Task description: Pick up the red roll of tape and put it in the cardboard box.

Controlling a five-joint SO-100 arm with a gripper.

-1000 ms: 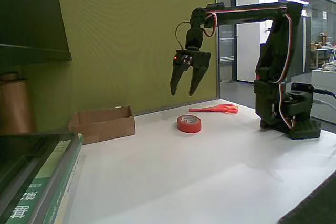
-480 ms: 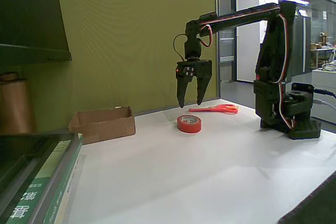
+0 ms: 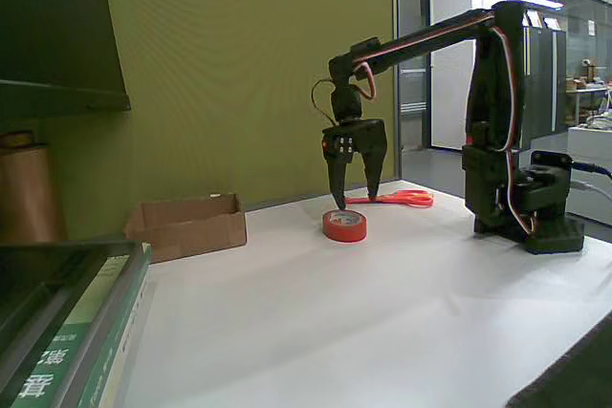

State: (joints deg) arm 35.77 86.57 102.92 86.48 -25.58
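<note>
Hand (image 3: 355, 198) spread just above red roll of tape (image 3: 344, 225), best lowered squarely to straddle the ring before pinching.

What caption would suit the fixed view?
Open end effector poised just above the red tape, with the box waiting at left.

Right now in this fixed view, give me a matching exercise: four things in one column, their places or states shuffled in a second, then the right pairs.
Things
1. red roll of tape
2. cardboard box
3. scissors
4. gripper

Places or states
A. open, fingers pointing down just above the tape
B. lying flat mid-table, under the gripper
C. lying behind the tape, near the arm's base
D. at the table's left edge, by the green wall

Pairs: 1-B, 2-D, 3-C, 4-A
</note>
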